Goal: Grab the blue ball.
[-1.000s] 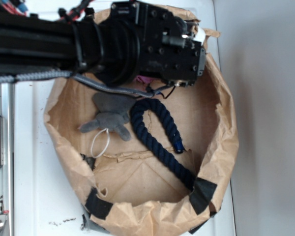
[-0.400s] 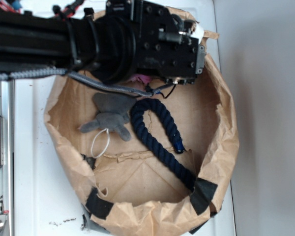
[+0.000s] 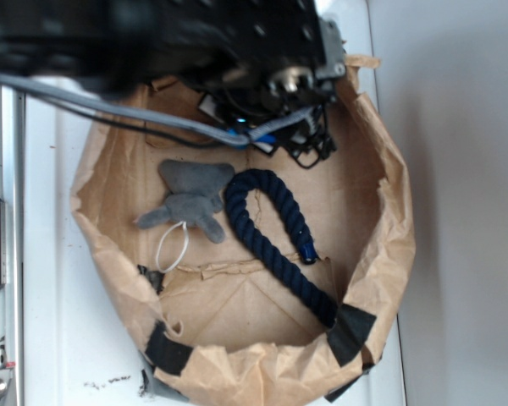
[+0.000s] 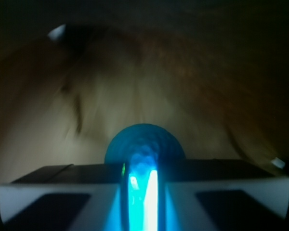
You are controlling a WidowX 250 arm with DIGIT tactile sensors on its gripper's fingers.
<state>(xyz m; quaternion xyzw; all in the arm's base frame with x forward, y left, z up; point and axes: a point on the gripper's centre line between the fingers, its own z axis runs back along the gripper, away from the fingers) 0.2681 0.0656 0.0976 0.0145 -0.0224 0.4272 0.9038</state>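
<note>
On the left of the exterior view runs a white surface (image 3: 51, 279), and on it sits a brown paper bag (image 3: 398, 254) with rolled-down walls and black tape patches. Inside, a grey plush elephant (image 3: 190, 201) lies toward the left with a white loop of string just below it. Beside it to the right, a dark navy rope (image 3: 271, 237) bends in a hook and trails toward the near right corner. Up at the far edge, the black arm blurs across the frame and the claw (image 3: 300, 139) dips into the bag. In the wrist view the blue ball (image 4: 144, 144) sits dead centre against the brown paper, right at the claw (image 4: 143, 187), whose two pale fingers (image 4: 58, 190) flank it closely; whether they actually pinch it, I cannot tell.
</note>
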